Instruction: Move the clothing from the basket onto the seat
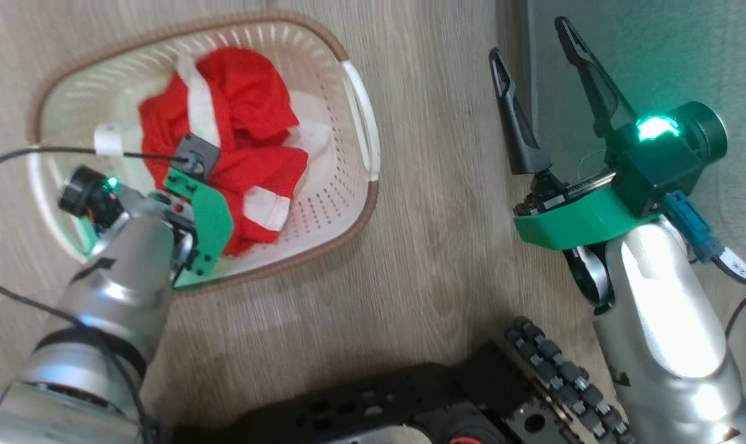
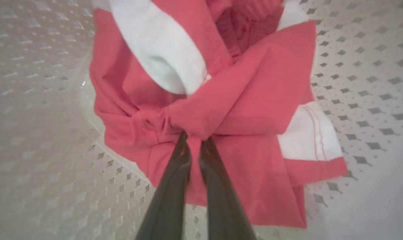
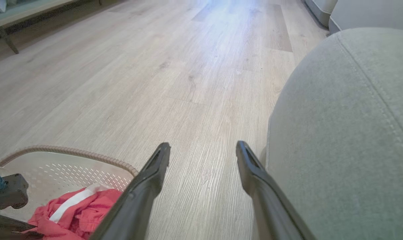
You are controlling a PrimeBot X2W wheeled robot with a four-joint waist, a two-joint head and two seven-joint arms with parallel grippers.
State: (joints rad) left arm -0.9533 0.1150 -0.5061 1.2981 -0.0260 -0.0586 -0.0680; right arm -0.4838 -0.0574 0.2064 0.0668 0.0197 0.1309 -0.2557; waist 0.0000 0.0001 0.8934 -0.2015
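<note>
Inside laundry basket, left wrist view shows left tool point(image 2: 195, 139) pinching clothing point(image 2: 251, 100).

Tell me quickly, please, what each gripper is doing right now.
Left gripper: shut on the clothing in the basket.
Right gripper: open, holding nothing.

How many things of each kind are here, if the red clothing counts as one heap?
Cream laundry basket: 1
Heap of red and white clothing: 1
Grey seat cushion: 1
Grippers: 2, the left gripper shut on the heap, the right gripper open
Total: 5
</note>
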